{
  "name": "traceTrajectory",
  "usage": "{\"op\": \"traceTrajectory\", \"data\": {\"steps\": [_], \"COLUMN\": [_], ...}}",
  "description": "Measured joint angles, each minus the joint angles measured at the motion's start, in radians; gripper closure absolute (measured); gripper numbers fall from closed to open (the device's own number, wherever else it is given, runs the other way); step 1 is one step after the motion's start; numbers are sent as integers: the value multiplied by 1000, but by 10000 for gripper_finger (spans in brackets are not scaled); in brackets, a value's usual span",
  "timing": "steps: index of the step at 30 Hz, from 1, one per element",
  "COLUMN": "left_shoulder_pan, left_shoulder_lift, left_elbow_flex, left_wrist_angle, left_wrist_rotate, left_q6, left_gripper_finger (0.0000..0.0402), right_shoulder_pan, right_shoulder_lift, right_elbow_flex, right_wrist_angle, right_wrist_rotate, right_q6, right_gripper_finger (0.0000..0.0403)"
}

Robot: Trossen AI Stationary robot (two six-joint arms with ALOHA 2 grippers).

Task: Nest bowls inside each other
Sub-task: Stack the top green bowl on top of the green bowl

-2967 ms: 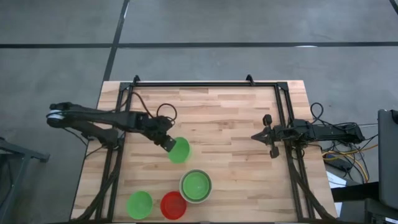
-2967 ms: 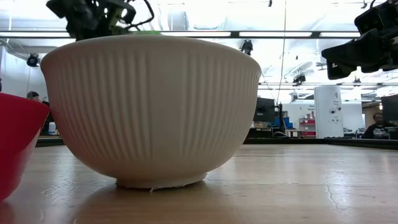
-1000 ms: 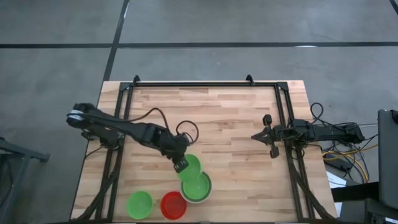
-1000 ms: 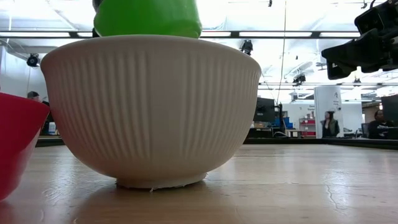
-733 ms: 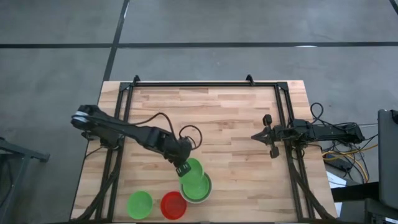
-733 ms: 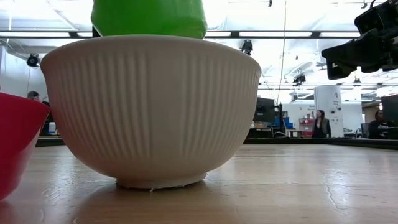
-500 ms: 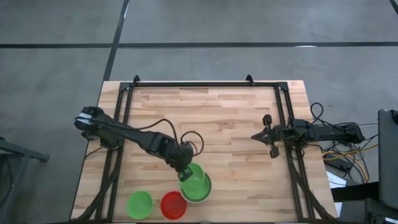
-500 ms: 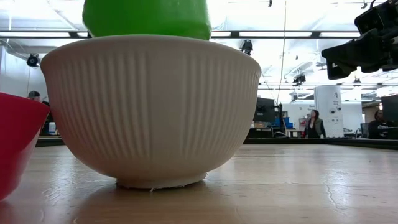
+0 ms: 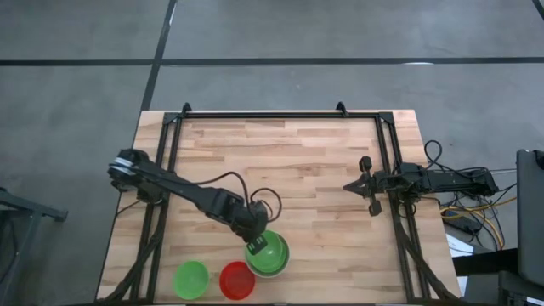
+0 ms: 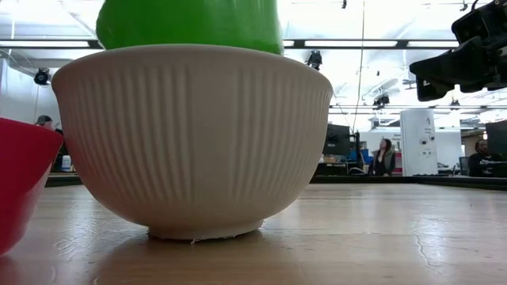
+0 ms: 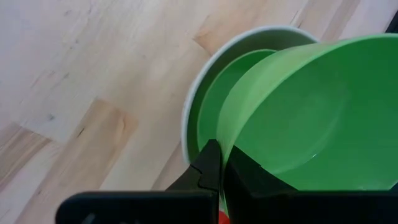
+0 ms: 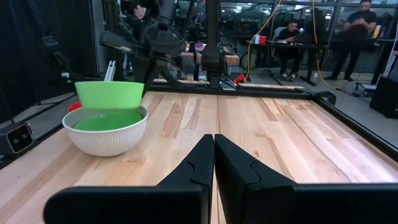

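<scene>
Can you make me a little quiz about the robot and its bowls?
1. True or false: the left gripper is pinching the rim of a green bowl.
2. What is already sitting inside the white bowl? A) a red bowl B) another green bowl C) nothing
3. Fill in: on the table, next to the white bowl, a ____ bowl stands alone, with the lone green bowl beyond it.

Key: 1 true. 2 B. 3 red, the red bowl. The right gripper waits shut at the table's right side.
</scene>
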Motion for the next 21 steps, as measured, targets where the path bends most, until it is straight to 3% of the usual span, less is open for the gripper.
{"op": "traceTrajectory", "data": {"steps": [15, 21], "left_shoulder_pan": [0, 0], "left_shoulder_lift": [55, 58], "left_elbow_flex": [0, -1], "left_wrist_angle": [38, 59], "left_wrist_rotate": [33, 33], "left_q6": [-48, -55], "left_gripper_finger": [395, 369], "right_shoulder_pan": [0, 0], "right_shoulder_lift": [0, -1], "right_elbow_flex": [0, 0], "right_wrist_angle": [0, 0], "right_wrist_rotate": [0, 0], "right_q6": [0, 0], "right_gripper_finger": [394, 394]}}
